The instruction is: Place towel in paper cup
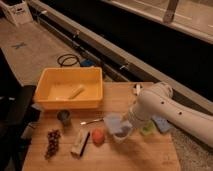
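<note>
Tool (121, 131) low over the desk (145, 157), right of the orange ball (98, 136). Finger state: cannot tell. Pale towel (113, 121) bunched at the tool, over the paper cup (121, 136). Yellow bin (70, 88) behind.

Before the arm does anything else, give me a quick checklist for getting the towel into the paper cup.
1. Gripper low over the wooden table, near its middle: ok.
2. Towel, pale bluish cloth bunched at the gripper: ok; grip itself: cannot tell.
3. Paper cup directly below the gripper, mostly hidden by cloth; upright or not: cannot tell.
4. Towel fully inside the cup: not ok, cloth spreads above it.
5. Orange fruit just left of the cup, crowding it: not ok.
6. Yellow bin and grapes well away: ok.
</note>
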Robot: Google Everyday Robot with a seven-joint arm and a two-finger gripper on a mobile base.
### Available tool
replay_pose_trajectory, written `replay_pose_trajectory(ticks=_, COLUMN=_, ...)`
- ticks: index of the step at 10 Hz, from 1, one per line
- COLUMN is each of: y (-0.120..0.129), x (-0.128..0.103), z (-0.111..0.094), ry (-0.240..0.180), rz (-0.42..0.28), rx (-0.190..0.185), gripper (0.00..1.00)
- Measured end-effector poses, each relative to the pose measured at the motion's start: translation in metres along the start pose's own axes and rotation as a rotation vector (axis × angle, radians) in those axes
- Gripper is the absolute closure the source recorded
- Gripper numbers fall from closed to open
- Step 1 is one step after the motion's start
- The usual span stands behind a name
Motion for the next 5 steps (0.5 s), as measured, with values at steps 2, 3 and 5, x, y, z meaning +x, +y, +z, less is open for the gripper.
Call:
replay_pose_trajectory(ticks=2, y=0.0017, x=-0.0012, z=0.0064, ry=-0.013, rz=0.007, rx=-0.074, gripper=0.38)
replay_pose_trajectory(ticks=3, y=0.0059, x=0.0014, z=0.0048, ry=-0.006, rz=0.020, rx=-0.086, gripper=0.38)
replay_pose_trajectory(ticks=5, y=0.0045, x=0.0002, z=0.0054, ry=-0.007, rz=0.017, rx=-0.086, gripper=0.38)
